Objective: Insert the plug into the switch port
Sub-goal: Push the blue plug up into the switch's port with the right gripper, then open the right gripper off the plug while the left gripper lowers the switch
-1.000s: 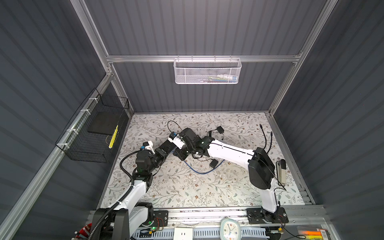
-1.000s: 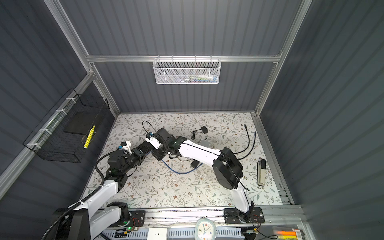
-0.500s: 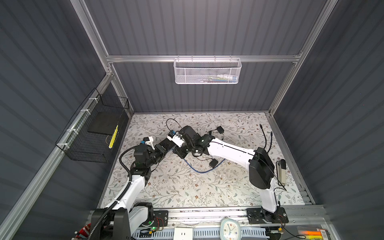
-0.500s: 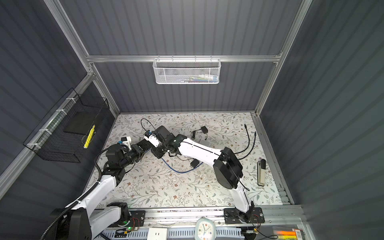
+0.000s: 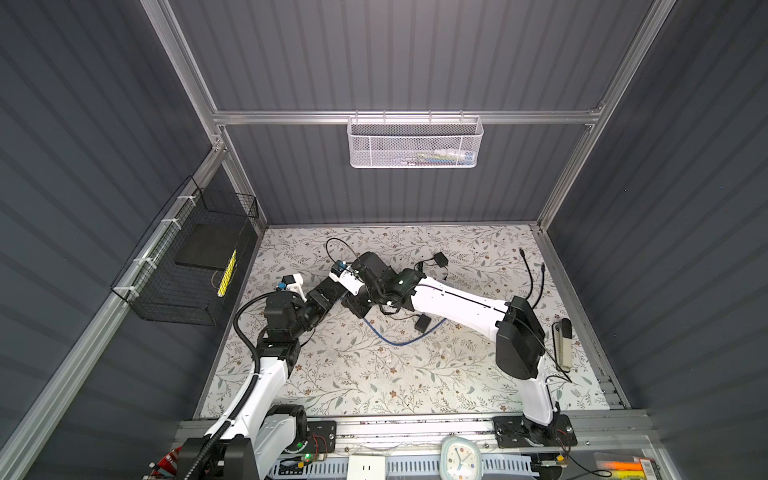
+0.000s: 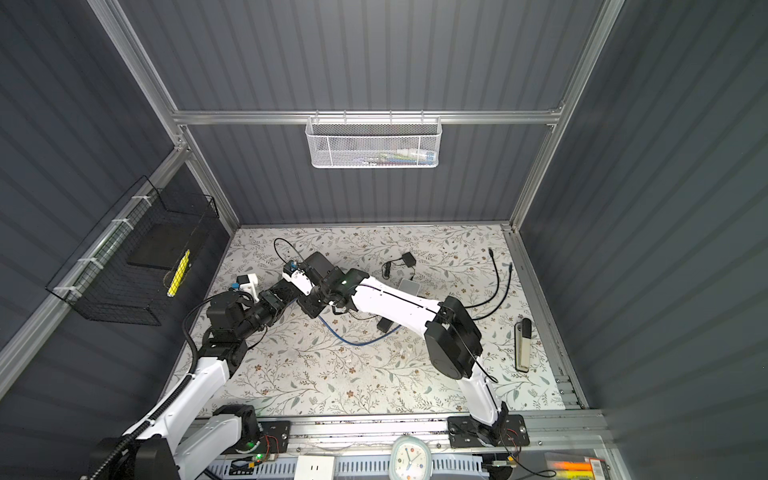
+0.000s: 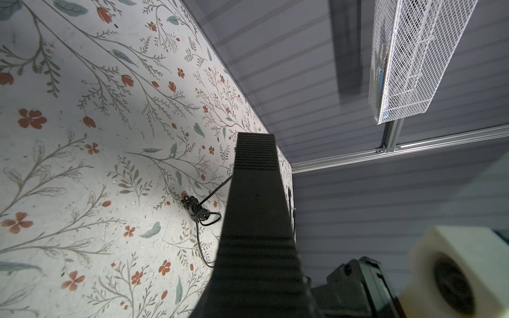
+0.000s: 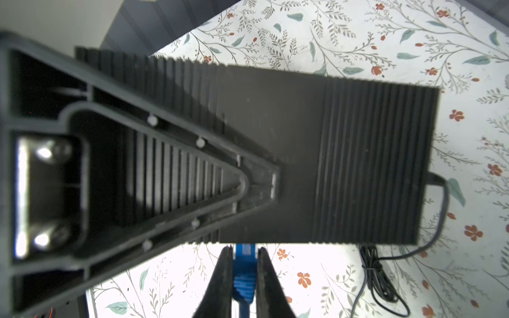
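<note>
Edging up-frame in both top views since a moment ago, the right end effector clamps the blue plug at the edge of the black ribbed switch box, gripped by the left end effector, left of centre; insertion seems under way, seating unconfirmed.

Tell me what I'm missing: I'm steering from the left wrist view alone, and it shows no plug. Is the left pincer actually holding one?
Observer: No. In the right wrist view the right pincer is shut on a blue plug.
Operator: How close is it to the switch?
Observer: The plug's tip disappears behind one edge of the switch; whether it is plugged in is hidden.
Operator: What holds the switch?
Observer: The left pincer is shut on it.
</note>
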You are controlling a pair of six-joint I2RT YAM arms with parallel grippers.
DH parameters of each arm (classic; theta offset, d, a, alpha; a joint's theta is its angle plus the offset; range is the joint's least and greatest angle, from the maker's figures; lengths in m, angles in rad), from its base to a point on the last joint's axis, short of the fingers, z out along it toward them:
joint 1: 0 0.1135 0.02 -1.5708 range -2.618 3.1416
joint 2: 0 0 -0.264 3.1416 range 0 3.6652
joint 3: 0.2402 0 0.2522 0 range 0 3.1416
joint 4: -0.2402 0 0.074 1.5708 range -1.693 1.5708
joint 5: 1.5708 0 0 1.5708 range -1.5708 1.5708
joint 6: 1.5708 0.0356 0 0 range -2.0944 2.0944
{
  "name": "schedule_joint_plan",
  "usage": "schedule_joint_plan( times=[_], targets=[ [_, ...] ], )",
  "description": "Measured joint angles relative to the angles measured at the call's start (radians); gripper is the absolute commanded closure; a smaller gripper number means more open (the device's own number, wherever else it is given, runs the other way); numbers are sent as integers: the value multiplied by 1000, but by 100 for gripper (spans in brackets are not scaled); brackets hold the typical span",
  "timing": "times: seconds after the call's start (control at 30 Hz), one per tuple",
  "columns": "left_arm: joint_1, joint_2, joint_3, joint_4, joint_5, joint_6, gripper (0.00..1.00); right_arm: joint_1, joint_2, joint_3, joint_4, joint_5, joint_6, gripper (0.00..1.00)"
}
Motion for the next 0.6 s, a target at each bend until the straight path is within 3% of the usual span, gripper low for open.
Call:
schedule_joint_plan(
  times=[0.43, 0.6],
  targets=[
    [2, -23, -5, -19, -58, 27, 100, 1, 61, 104, -75, -11, -11, 100],
    [20, 24, 88, -89, -43, 68, 100, -3, 5, -2, 71, 11, -6, 90]
  ],
)
